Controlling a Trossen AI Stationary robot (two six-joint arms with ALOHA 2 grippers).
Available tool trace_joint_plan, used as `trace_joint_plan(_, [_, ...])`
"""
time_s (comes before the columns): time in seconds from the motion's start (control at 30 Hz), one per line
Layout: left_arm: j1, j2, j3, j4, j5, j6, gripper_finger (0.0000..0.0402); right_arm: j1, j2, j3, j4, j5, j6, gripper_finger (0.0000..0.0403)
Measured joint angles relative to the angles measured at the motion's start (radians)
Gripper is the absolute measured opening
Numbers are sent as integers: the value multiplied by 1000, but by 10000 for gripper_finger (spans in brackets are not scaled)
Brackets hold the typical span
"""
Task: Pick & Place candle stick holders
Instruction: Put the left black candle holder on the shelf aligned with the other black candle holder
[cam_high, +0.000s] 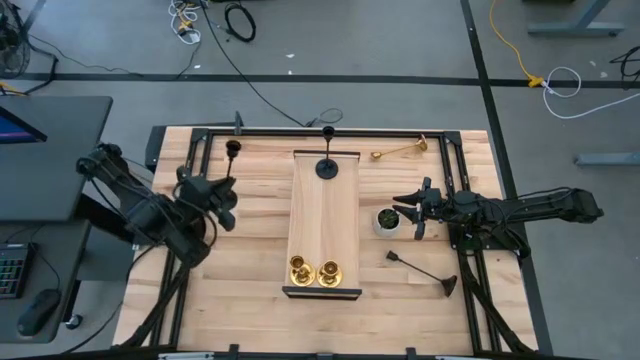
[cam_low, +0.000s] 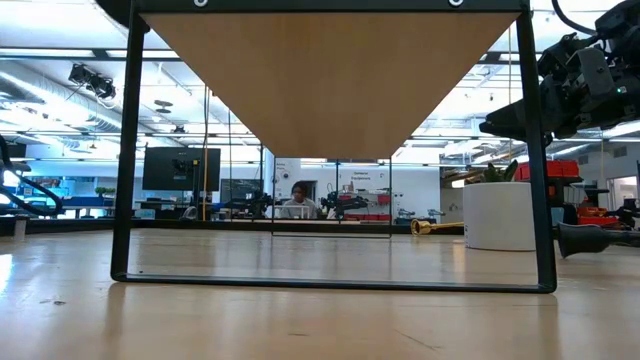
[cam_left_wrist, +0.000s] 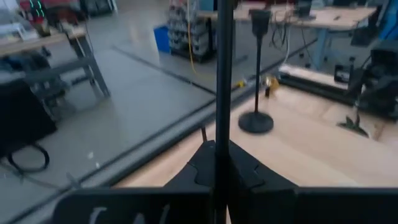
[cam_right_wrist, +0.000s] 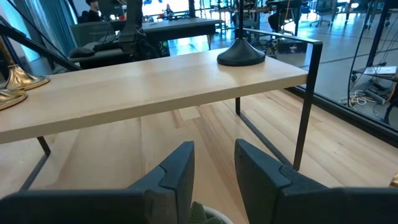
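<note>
Left gripper (cam_left_wrist: 222, 171) clamped on black candle stick holder (cam_left_wrist: 222, 74), base cut off | right gripper (cam_right_wrist: 214, 165) apart above white pot (cam_high: 386, 220) | shelf (cam_high: 323, 245): two gold holders (cam_high: 314, 270), one black holder (cam_high: 326, 166) | low view seemingly hides these

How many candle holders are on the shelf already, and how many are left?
Done: three stand on the shelf, two gold holders and one black holder.
In hand: the left tool grips a fourth holder, black, by its stem.
Left: a gold one and a black one lie on the table.
The right tool is open above the plant pot.
</note>
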Motion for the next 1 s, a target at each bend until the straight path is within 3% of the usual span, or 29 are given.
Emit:
trace_joint_plan(0.13, [1,-9,0,98,-33,84,10,0,0,0,0,0,0,114])
trace_joint_plan(0.23, [2,7,0,248,-46,240,10,0,0,0,0,0,0,114])
trace_joint_plan(0.43, [80,27,0,564,36,570,10,0,0,0,0,0,0,114])
trace_joint_plan(0.6, [199,70,0,896,255,918,10,0,0,0,2,0,0,114])
trace_joint_plan(0.7, [275,90,-1,1027,344,1052,10,0,0,0,0,0,0,114])
trace_joint_plan(1.0, [489,96,-34,1118,576,1172,10,0,0,0,0,0,0,114])
